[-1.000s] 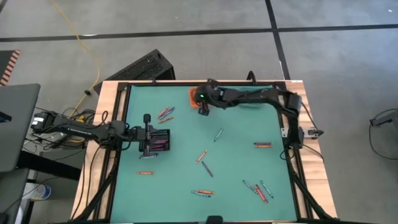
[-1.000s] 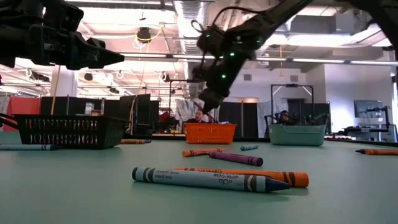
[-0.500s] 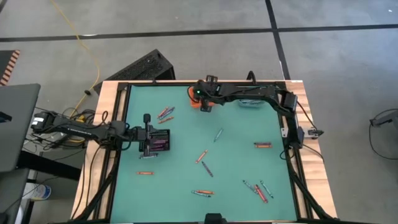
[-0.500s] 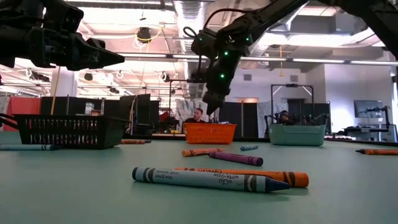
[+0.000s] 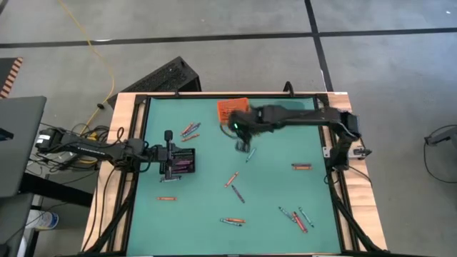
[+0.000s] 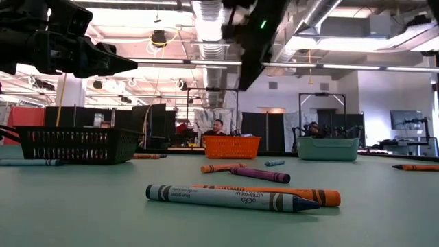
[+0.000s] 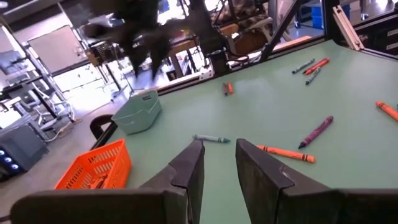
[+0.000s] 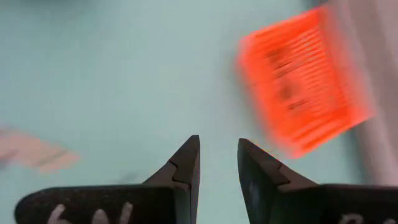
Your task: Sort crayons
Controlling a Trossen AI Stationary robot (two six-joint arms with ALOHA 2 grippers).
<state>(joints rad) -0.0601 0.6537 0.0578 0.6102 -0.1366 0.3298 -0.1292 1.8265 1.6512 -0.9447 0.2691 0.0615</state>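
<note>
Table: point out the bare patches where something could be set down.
Free: the table's stretch between the middle crayons and the right-edge orange crayon; also the near-left corner. Crowded: around the black bin and the near-right cluster.

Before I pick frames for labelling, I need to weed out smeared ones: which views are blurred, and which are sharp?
Right wrist view: the orange bin is smeared. High view: the right gripper is streaked. Left wrist view: the far arm is blurred, the crayons sharp. Low view: the blue crayon is crisp.
</note>
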